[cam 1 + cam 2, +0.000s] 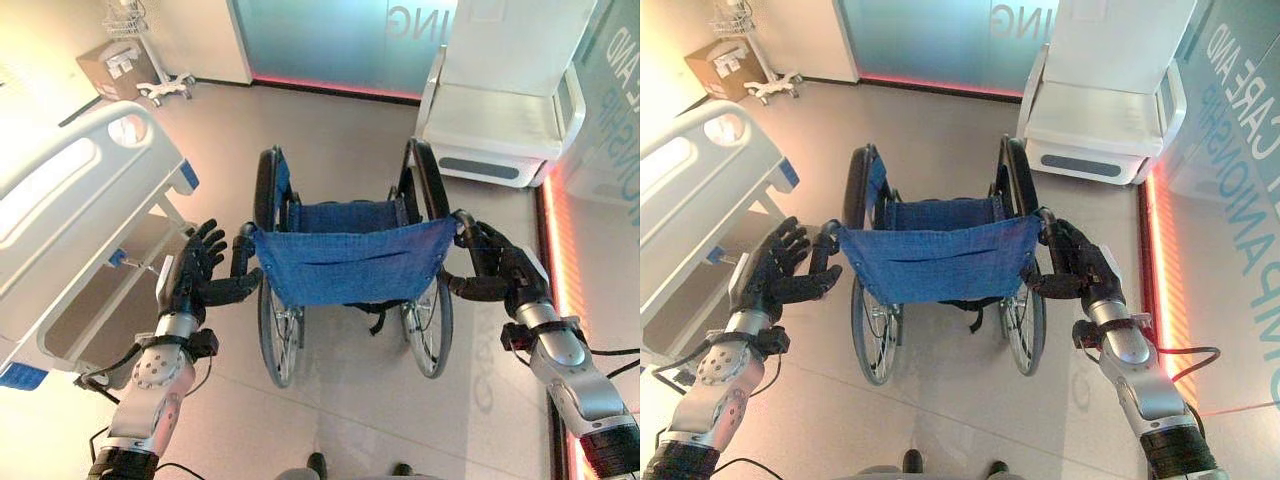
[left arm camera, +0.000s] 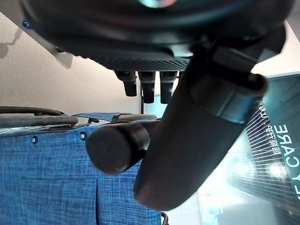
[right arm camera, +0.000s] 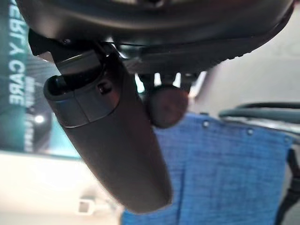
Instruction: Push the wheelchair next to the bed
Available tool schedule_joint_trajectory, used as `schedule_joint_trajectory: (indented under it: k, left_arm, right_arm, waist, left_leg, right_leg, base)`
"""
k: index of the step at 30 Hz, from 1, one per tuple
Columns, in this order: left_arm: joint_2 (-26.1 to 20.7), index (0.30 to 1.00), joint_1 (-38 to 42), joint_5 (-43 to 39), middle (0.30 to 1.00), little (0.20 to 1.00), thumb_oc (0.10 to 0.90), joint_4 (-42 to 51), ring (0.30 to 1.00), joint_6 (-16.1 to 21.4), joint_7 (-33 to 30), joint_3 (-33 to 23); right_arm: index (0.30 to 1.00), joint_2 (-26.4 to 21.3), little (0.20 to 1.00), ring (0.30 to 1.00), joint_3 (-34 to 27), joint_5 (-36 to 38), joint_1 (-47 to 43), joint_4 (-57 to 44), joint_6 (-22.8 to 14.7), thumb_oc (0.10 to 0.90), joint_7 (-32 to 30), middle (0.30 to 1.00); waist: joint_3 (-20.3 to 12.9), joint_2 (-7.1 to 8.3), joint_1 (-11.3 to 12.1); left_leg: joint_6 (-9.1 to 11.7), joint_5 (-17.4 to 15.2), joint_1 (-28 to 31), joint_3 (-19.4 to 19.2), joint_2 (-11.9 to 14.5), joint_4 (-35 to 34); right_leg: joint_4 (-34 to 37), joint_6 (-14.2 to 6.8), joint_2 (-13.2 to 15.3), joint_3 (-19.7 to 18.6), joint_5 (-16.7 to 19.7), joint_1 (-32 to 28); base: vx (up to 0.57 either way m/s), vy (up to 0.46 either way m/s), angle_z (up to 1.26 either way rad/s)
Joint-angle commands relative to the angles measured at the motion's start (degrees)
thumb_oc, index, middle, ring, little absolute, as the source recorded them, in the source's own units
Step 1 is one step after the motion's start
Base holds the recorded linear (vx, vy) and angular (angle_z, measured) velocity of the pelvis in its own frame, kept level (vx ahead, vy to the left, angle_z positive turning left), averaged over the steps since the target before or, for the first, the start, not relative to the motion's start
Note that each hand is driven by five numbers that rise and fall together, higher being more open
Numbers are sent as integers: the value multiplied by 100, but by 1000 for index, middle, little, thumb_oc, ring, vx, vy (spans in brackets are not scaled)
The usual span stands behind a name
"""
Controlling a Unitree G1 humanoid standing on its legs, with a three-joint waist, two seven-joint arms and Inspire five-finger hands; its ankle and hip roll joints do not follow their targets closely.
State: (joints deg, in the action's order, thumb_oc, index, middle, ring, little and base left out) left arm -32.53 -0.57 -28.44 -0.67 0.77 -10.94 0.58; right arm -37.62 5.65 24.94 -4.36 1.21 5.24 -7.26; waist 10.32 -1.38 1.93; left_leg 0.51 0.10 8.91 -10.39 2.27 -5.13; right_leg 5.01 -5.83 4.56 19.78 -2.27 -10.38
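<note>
A: Where's the wheelchair (image 1: pixel 350 270) rn?

B: Centre of floor, directly in front of us, blue backrest (image 1: pixel 348 262) facing us. Bed (image 1: pixel 80 215) is off to our left, a gap of bare floor between them. White armchair (image 1: pixel 500 110) sits beyond, ahead and right.

A: Hands?

B: Left hand (image 1: pixel 195 270) is at the left push handle (image 2: pixel 117 147), fingers fairly straight and spread, thumb (image 2: pixel 197 126) under or beside the grip. Not wrapped, so we log it as wide, only touching. Right hand (image 1: pixel 495 265) is at the right push handle (image 3: pixel 168 105), fingers look spread, not closed over it, thumb (image 3: pixel 112 140) alongside. We read that as not yet holding, tho wrist cam hides most of the fingers.

A: Step?

B: We judge it's grip acquisition, push not begun. Chair isn't alongside the bed yet.

A: Next?

B: Both hands need to close on their grips first. Then fwd push w/ a leftward steer. Uneven grip could yaw the chair, and the left wheel (image 1: pixel 278 330) may clip the bed frame.
</note>
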Motion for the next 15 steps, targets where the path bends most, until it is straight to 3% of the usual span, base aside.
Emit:
schedule_joint_trajectory:
  k: [1, 6, 15]
  left_arm:
    - [-663, 900, 790, 184, 900, 900, 800, -283, 900, 7, -209, 71]
    - [-907, 900, 1323, 135, 900, 900, 800, -880, 900, -449, -183, 327]
    - [-1328, 900, 2123, -85, 900, 900, 800, -1701, 900, -831, 103, 647]
  right_arm:
    - [900, -482, 900, 900, 214, -283, -969, -19, -113, 800, 10, 900]
    - [900, -637, 900, 900, 604, -83, -1728, 477, 363, 800, -30, 900]
    - [900, -939, 900, 900, 988, 607, -2869, 1122, 1020, 800, -35, 900]
  waist:
    - [-326, 213, 60]
    - [-315, 218, 61]
    - [-357, 221, 85]
  left_leg:
    - [84, -227, -56, -226, -162, 213]
    - [85, -235, -38, -218, -171, 256]
    - [91, -255, -48, -201, -185, 304]
  right_leg:
    - [-458, -114, 180, 42, 15, 272]
    - [-471, -104, 184, 60, 15, 237]
    - [-497, -62, 175, 97, -31, 206]
  base:
    - [0, 0, 0]
    - [0, 0, 0]
    - [0, 1, 1]
